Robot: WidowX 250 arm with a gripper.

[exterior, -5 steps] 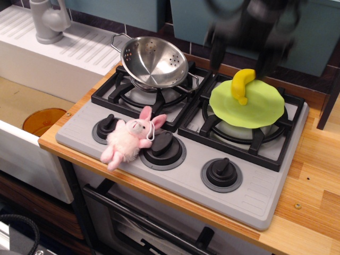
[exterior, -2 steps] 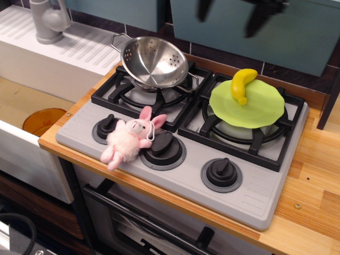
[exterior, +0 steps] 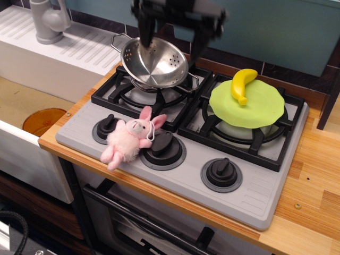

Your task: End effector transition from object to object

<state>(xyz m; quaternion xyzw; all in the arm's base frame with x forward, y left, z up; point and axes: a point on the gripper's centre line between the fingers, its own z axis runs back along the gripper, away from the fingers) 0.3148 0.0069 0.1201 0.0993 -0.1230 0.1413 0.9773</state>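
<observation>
My black gripper [exterior: 171, 45] hangs at the top centre, over the back left burner. Its two prongs point down and stand wide apart, open and empty. The left prong is over the rim of a tilted steel colander [exterior: 154, 61], the right prong just past the colander's right edge. A yellow banana [exterior: 241, 84] lies on a green round plate [exterior: 247, 103] on the back right burner. A pink plush bunny [exterior: 130, 139] lies on the stove's front left, over the knobs.
The grey toy stove [exterior: 249, 196] has black grates and three knobs, on a wooden counter [exterior: 313, 175]. A white sink [exterior: 48, 58] with a grey tap [exterior: 48, 18] is at the left. Teal wall panels run behind.
The gripper has moved left from above the banana and plate to above the colander, and has risen a little. Nothing else moved.
</observation>
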